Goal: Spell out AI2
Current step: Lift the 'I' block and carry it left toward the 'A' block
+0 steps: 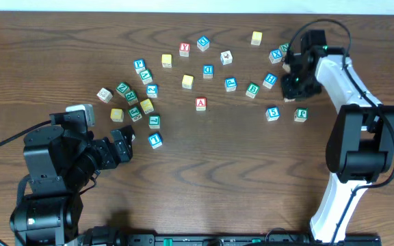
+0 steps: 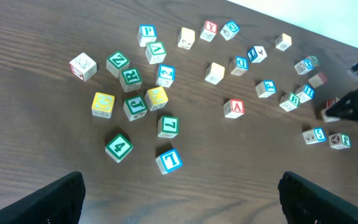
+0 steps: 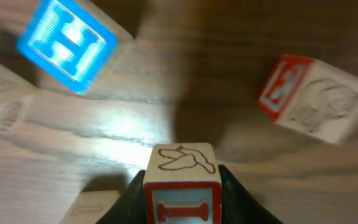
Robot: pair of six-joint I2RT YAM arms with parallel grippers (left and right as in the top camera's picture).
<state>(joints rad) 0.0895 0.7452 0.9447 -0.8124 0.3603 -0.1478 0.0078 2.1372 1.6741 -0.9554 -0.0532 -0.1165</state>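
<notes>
Between the right gripper's point(image 3: 182, 198) two dark fingers, the I cube point(image 3: 182, 183) is sitting pinched from both sides. Its red "I" is facing the wrist camera and lying on its side, with the long stroke running from finger to finger. The neighbouring face is showing a red outline of a bird. Beside it on the table point(image 1: 238, 157), a blue "H" cube point(image 3: 67, 40) is lying to the left and a red-framed cube point(image 3: 309, 96) to the right, its writing too blurred to read. From overhead, this gripper point(image 1: 289, 70) is working at the far right of the scatter.

The A cube point(image 1: 200, 104) is standing alone near the middle of the table, its red "A" facing up and reading upright. A blue-faced cube point(image 2: 165, 74) in the left cluster is showing what looks like a "2", though that is hard to confirm.

The left gripper point(image 2: 179, 183) is hanging with its fingers spread wide and holding nothing, with a blue "1" cube point(image 2: 168, 160) and a green "4" cube point(image 2: 118, 147) lying ahead of it.
</notes>
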